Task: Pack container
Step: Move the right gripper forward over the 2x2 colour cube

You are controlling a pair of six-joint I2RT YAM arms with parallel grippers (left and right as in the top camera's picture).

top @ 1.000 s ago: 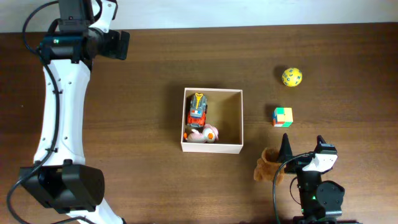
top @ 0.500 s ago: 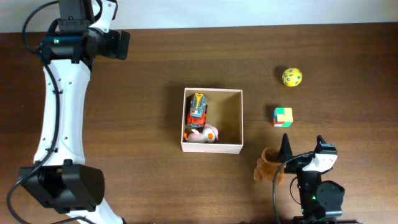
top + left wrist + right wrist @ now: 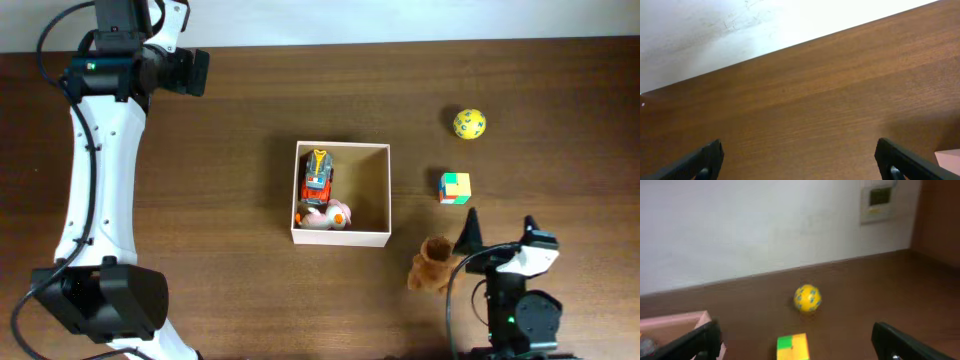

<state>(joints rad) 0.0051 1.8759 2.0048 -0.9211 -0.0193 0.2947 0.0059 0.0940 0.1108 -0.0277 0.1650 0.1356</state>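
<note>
Item 1, far left: my left end effector (image 3: 186, 71) hangs over the back corner of the desk (image 3: 230, 150), well apart from everything else. Its fingers are spread wide and grasp nothing; its wrist camera shows only bare wood between them. I judge it is parked there to keep the middle free.

Item 2, centre: the container (image 3: 341, 238), a square shallow box, sits flat on the desk with its open side up.
- Contents: an orange truck (image 3: 317, 177) lying lengthwise along the left wall.
- Contents: a pale pink-and-white toy (image 3: 327, 214) just below the truck, against the front-left corner. I cannot tell what kind of toy it is.
- The right half of the floor is bare. I read the left-side stacking as room kept for the rest.

Item 3: a brown plush (image 3: 432, 264), on the desk just off the box's front-right corner.

Item 4: a coloured cube (image 3: 455, 187), near the box's right wall but not touching it.

Item 5: a yellow ball (image 3: 469, 123), further back and apart from the cube.

Item 6, right: my right end effector (image 3: 497, 232), released, fingers wide and empty, hovers high beside the plush and in front of the cube. Its camera faces the cube and ball, so I judge it is placed to take one of the three loose toys. Packing is partly done.
</note>
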